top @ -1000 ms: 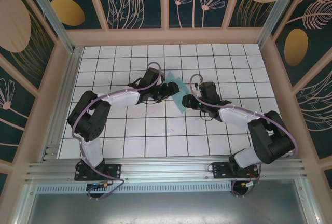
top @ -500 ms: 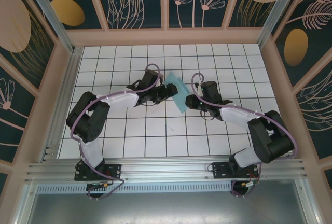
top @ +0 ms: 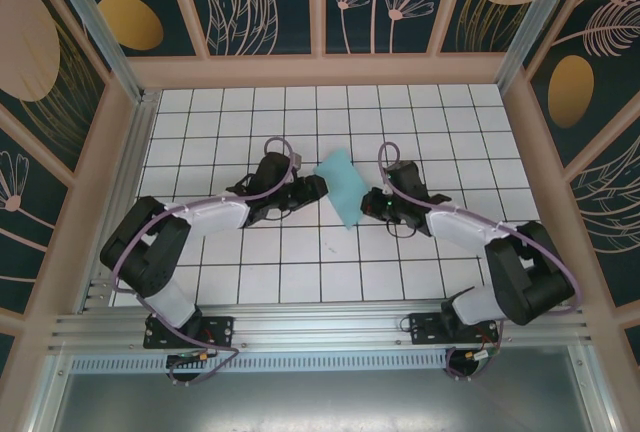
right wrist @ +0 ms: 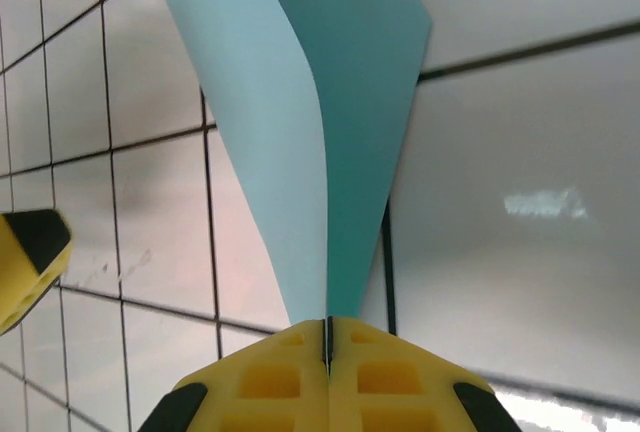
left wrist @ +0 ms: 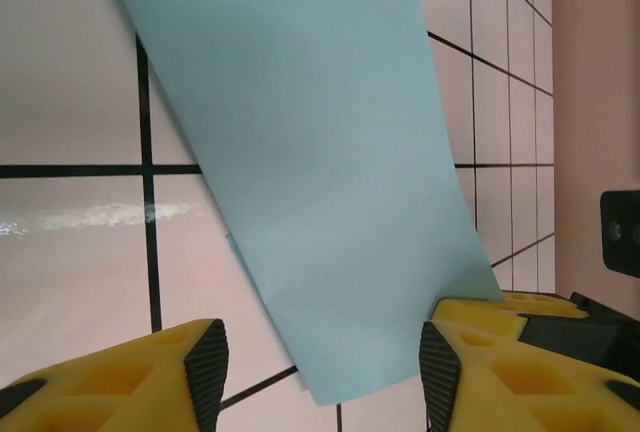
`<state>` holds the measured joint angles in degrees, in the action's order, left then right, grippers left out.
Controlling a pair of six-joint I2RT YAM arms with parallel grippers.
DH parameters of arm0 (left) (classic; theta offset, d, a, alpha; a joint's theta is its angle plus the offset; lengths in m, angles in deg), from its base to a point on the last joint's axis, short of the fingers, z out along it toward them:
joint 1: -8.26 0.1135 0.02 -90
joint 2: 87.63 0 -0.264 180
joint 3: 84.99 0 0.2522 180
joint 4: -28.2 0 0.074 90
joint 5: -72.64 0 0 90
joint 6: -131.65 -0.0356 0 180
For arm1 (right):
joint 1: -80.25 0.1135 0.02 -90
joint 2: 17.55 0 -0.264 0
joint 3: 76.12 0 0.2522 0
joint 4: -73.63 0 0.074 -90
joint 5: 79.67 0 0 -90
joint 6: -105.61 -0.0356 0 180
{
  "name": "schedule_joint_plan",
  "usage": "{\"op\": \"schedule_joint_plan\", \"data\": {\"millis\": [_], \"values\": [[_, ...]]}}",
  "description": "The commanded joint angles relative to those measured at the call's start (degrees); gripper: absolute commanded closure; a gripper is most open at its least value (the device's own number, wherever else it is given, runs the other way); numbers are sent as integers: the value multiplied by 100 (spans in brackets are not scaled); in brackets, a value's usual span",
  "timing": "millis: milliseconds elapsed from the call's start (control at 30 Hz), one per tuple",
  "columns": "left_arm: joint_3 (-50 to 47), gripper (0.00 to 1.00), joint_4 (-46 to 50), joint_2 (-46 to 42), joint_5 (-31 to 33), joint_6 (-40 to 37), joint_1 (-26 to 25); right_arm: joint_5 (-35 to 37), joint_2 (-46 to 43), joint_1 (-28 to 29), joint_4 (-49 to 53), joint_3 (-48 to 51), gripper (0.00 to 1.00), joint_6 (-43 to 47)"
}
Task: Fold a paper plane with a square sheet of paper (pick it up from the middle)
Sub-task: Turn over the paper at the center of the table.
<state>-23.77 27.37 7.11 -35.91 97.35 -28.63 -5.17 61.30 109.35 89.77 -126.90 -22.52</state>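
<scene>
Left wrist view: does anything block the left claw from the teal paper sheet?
Nothing visible does. The light teal-blue square paper sheet hangs just beyond the open left claw, while the right claw pinches its other end.

**Teal Paper on a White Grid**

The square sheet of paper (top: 338, 185) is light teal-blue, paler on one face. The tabletop (top: 300, 252) is white with dark grid lines. The left gripper (left wrist: 322, 362) and right gripper (right wrist: 327, 337) have yellow jaws with black pads. The back wall (top: 420, 22) is dark teal with peach flowers.

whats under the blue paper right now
White grid tiles of the table show past the edges of the square sheet of paper, which the right claw pinches at one end. The patch directly beneath the sheet is covered, so it cannot be checked.
</scene>
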Motion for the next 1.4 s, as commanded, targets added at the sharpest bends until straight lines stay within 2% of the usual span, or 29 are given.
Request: {"op": "schedule_joint_plan", "data": {"millis": [0, 200, 333, 800, 1067, 1367], "values": [[-240, 51, -828, -18, -90, 199, -240, 212, -408, 310, 794, 174, 100, -888], [-291, 70, -1130, 315, -217, 253, -400, 648, -411, 712, 1230, 212, 100, -1354], [-187, 75, -628, 640, -8, 211, -407, 751, -211, 745, 1218, 95, 100, -1308], [261, 78, 216, 978, 483, -122, -403, 335, 50, 705, 952, -288, 99, -794], [435, 79, 592, 1204, 448, -278, -407, -47, 102, 435, 809, -409, 77, -432], [510, 80, 706, 1257, 479, -336, -406, -283, 161, 258, 1101, -570, 81, -88]]}}
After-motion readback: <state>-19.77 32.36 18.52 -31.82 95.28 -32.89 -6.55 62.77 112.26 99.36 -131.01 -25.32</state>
